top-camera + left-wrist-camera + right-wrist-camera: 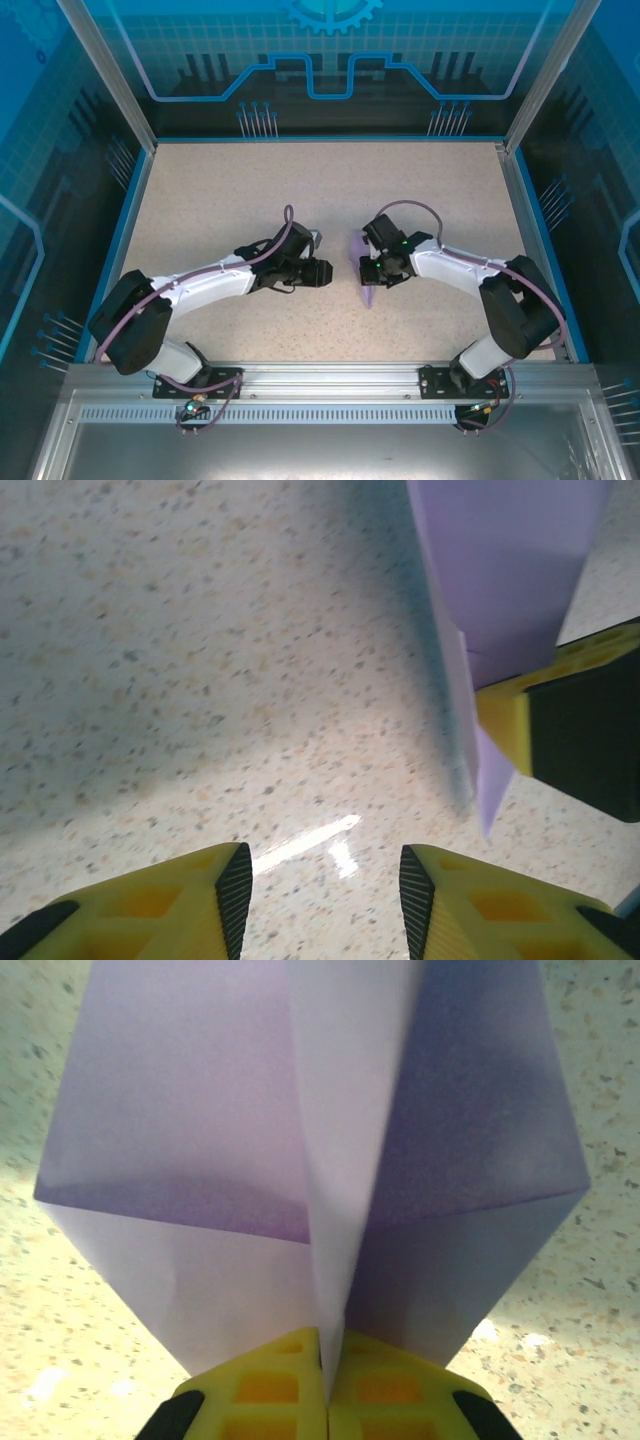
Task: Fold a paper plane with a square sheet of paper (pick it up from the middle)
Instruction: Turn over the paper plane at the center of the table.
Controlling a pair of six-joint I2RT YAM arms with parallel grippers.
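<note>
1. The paper plane [366, 292], pale lilac, is located near the middle of the speckled tabletop [220, 200]. It sits between the two grippers, at the fingertips of the right one.
2. The right gripper [328, 1385] is seen in its own wrist view with its yellow fingers pressed together. The plane's centre fold is pinched between them, so the plane is held by this gripper.
3. In the same view, two wing panels are seen spreading to either side of the centre crease. Darker folded flaps lie over the upper part and lighter paper shows below, tapering toward the fingers.
4. The left gripper [325, 885] is recorded with its jaws partly parted. Bare tabletop is seen between the two yellow fingertips, and nothing is held.
5. In the left wrist view the plane is seen at upper right, standing on edge and narrowing to a point lower in the frame. One yellow-and-black finger of the right gripper is pressed against its side. The left fingers are apart from the paper.
6. A shadow is cast on the table just beside the plane. Whether its lower tip touches the surface cannot be told.
7. From the top camera, both arms are observed bent inward, with the grippers facing each other, near but not touching.
</note>
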